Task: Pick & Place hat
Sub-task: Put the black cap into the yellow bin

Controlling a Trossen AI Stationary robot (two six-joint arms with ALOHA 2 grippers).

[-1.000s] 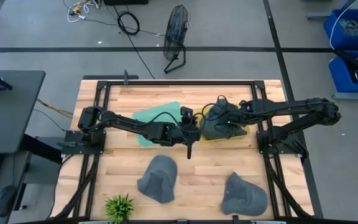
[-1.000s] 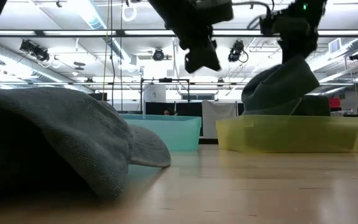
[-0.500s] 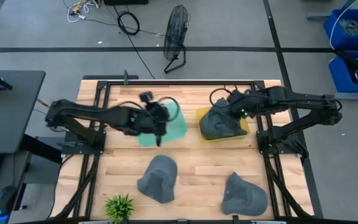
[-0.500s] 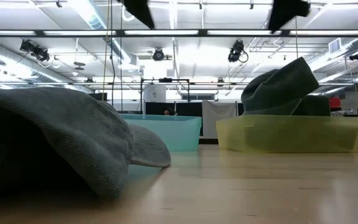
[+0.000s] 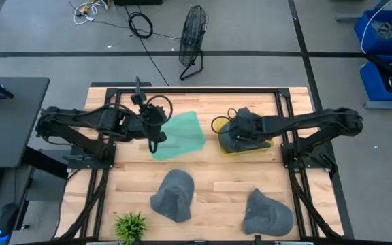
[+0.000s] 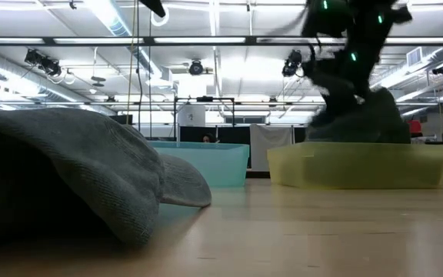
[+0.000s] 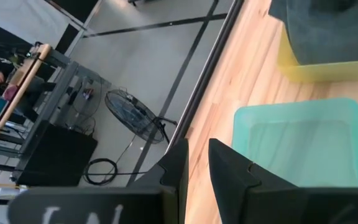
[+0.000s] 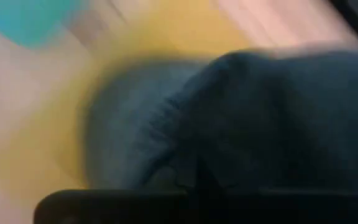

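Surface: pale wooden slatted table is carrying two loose grey cloth hats nearest.
Left gripper: hovering beside translucent teal bin, fingers nearly closed, empty.
Right gripper: pressing dark grey hat into translucent yellow bin; finger state unclear.
Risk: hat is mounding above the rim, likely spilling if snagged.

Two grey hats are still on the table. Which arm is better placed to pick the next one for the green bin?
Probably the left. Its gripper hangs beside the green bin, holding nothing, with the nearer hat in front of it. The right gripper is down on the hat in the yellow bin.
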